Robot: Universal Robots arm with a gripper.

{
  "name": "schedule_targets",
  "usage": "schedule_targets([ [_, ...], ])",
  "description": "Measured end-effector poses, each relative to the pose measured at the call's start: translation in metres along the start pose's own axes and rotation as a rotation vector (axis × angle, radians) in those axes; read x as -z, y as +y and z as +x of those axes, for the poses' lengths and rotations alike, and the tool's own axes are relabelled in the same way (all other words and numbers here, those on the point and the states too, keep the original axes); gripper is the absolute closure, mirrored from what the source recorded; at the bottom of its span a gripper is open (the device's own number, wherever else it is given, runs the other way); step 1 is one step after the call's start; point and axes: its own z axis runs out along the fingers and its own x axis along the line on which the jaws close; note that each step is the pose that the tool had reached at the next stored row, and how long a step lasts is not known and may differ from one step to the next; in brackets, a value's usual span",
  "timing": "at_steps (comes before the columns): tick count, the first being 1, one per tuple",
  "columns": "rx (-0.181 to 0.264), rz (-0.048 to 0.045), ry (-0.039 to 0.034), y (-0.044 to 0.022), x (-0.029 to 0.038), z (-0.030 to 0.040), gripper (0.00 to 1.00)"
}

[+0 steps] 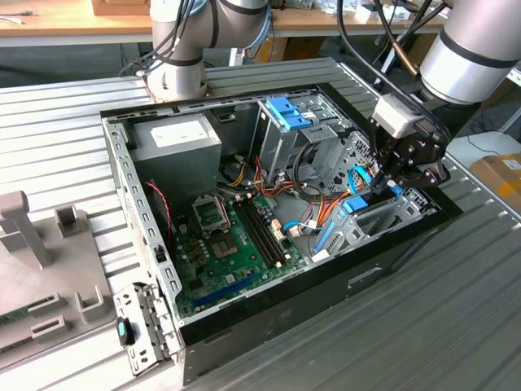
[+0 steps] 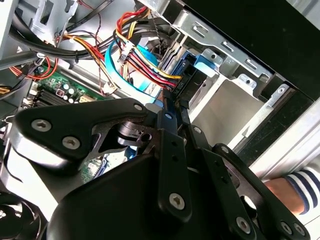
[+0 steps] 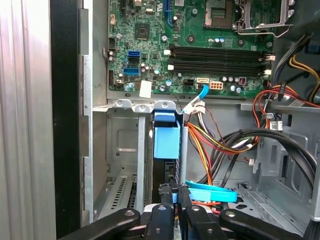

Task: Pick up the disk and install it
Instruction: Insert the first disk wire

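**Disk seated on edge in drive bay, pincer clamped on it**

Disk [image 3: 166, 142]: flat, dark casing, glossy blue plastic rail, upright in the grey sheet-metal cage [image 1: 383, 220] at 3 o'clock of the case [image 1: 342, 285]. Gripper [image 3: 176, 194]: matte black, bolted linkages, fingers [image 3: 172, 192] closed on the disk's upper edge, directly above it. First wrist view added the green motherboard [image 3: 200, 45]. Second wrist view added braided red-yellow cables [image 2: 145, 55] and a striped sleeve [image 2: 305, 187].
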Motion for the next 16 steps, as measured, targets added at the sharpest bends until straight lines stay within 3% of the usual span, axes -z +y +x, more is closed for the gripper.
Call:
schedule_targets([
  [16,-0.014,0.0003,0.0009,0.0006,-0.0079,0.0021,0.84],
])
